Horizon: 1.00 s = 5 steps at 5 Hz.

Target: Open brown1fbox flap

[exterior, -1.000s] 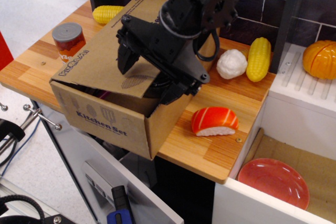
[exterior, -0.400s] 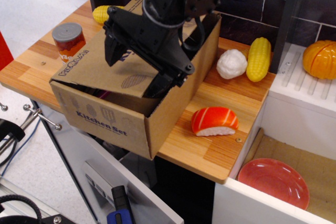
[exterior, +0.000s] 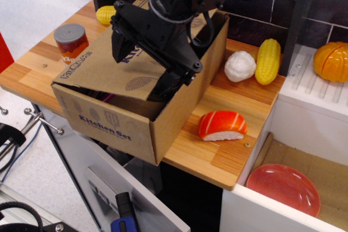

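The brown1fbox (exterior: 111, 130), a large cardboard box with purple "Kitchen Set" lettering, stands at the counter's front left edge. Its flap (exterior: 100, 71) lies slanted down over the opening and covers most of the box's left part. My black gripper (exterior: 143, 67) hangs open over the flap. One finger (exterior: 119, 50) is above the flap's printed face. The other finger (exterior: 167, 84) reaches down past the flap's right edge into the open gap. It holds nothing, and I cannot tell whether a finger touches the flap.
A grey-lidded can (exterior: 70, 41) and a corn cob (exterior: 105, 13) sit left of and behind the box. A salmon sushi (exterior: 222, 125), cauliflower (exterior: 240, 66) and second corn cob (exterior: 268, 61) lie to its right. An orange pumpkin (exterior: 331, 61) and red plate (exterior: 283, 188) are at far right.
The gripper has moved left and back over the flap, uncovering the box's right wall. In the last half second it rose slightly. The flap lies as before.
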{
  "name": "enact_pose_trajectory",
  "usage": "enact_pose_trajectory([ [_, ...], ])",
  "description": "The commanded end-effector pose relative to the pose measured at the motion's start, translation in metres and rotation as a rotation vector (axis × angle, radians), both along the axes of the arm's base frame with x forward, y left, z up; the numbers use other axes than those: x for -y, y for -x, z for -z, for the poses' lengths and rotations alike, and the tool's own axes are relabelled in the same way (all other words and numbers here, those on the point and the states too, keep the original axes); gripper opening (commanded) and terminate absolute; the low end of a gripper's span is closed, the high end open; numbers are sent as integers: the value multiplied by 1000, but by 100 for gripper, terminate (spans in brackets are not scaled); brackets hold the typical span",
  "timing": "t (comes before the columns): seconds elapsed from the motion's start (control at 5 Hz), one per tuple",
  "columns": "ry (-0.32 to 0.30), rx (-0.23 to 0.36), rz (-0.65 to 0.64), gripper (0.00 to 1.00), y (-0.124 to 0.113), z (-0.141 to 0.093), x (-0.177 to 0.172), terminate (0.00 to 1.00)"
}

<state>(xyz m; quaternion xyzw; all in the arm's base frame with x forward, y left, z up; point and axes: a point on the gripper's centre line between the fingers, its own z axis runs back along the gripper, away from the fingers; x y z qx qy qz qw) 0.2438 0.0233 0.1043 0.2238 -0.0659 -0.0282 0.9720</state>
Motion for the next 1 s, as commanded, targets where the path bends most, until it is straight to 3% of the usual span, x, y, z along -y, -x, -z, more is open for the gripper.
enact_pose_trajectory([
  [0.0,-86,64,53,100,-6,-30,-10,0],
  [0.4,-185,24,107,100,-4,-83,-42,0],
  [0.8,-240,47,218,100,7,-100,-96,0],
])
